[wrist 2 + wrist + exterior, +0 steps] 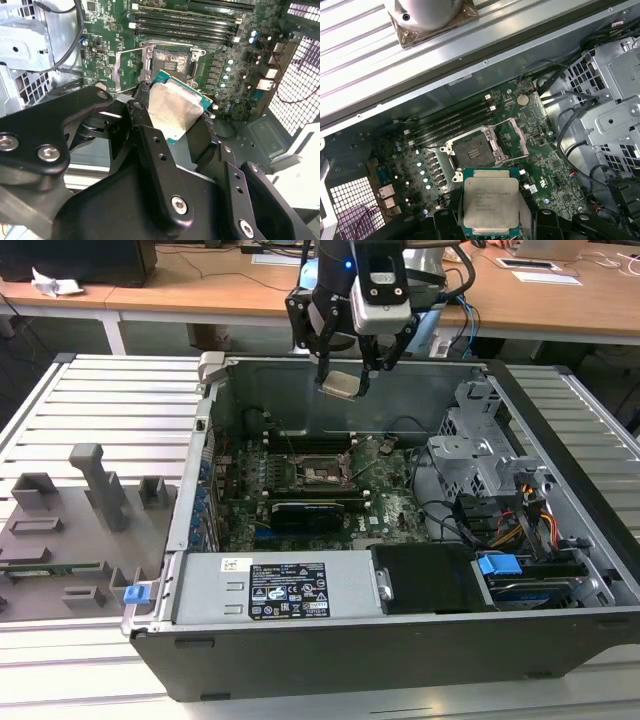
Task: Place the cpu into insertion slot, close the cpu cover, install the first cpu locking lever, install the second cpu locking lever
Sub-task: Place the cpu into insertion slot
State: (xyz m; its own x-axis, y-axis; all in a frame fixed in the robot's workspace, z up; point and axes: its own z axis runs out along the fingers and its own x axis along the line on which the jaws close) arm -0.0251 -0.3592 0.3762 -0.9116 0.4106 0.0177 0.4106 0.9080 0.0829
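Gripper [345,370] clenched on cpu [340,386], chip flat, high above open case; bare insertion slot [322,473] well below it.

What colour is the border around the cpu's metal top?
Teal-green, framing the silvery-grey top of the cpu; clearest in the second wrist view.
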